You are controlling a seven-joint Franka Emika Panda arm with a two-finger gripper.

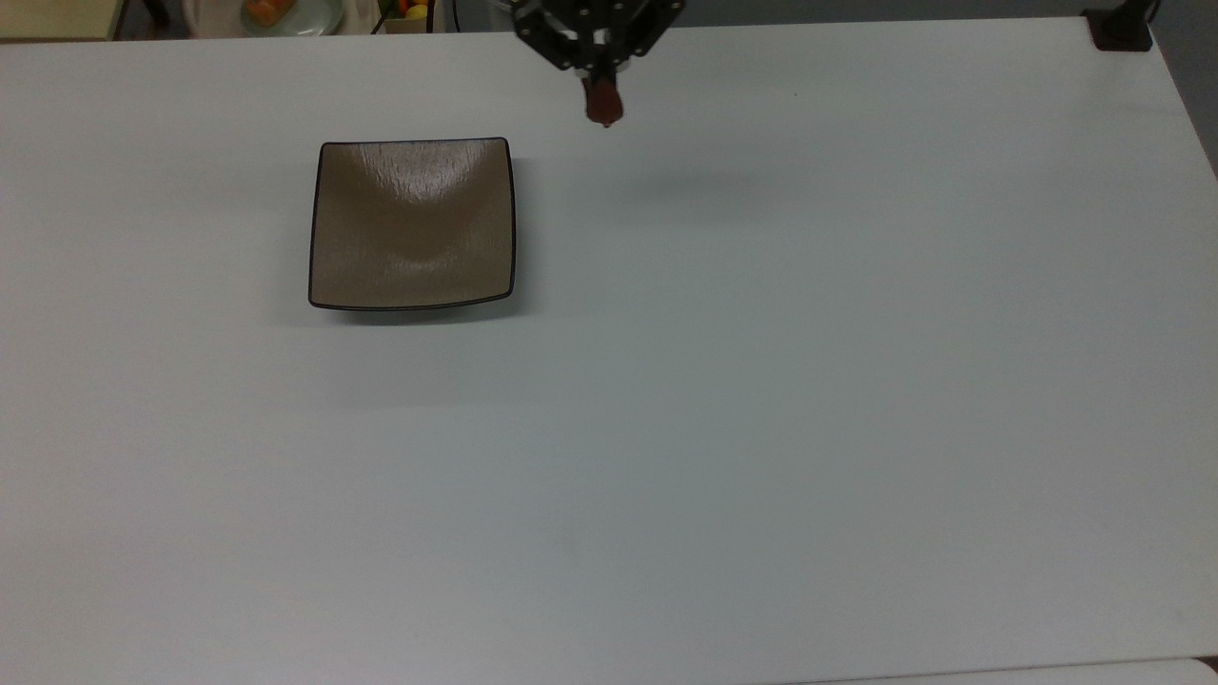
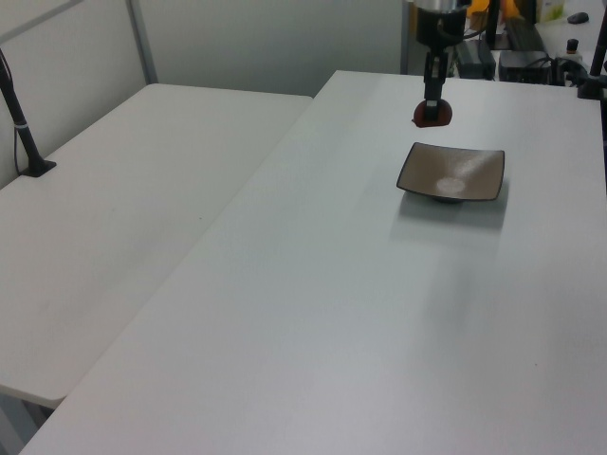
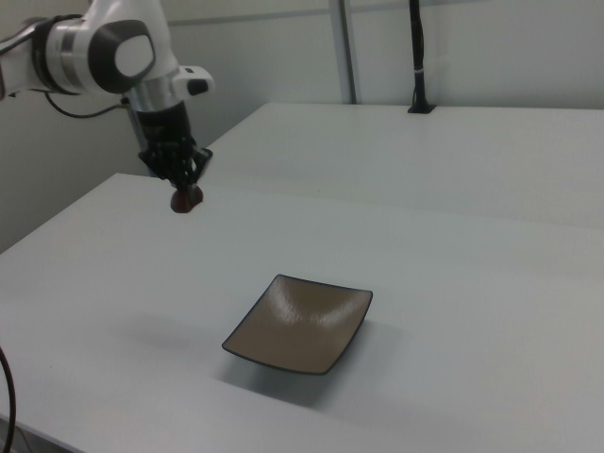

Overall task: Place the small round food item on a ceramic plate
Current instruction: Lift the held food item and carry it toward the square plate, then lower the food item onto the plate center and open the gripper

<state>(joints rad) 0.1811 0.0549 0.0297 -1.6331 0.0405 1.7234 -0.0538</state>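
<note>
The jaws are clamped on the small round food item (image 1: 603, 102), which hangs below them, clear of the desk (image 1: 761, 428). It hangs near the desk's far edge in the top view, beside the ceramic plate (image 1: 412, 225), not over it.

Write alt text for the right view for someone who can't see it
A white robot arm's gripper holds a small reddish-brown food item in the air above a white table. An empty square tan-brown plate sits on the table, lower and toward the right view's right.
</note>
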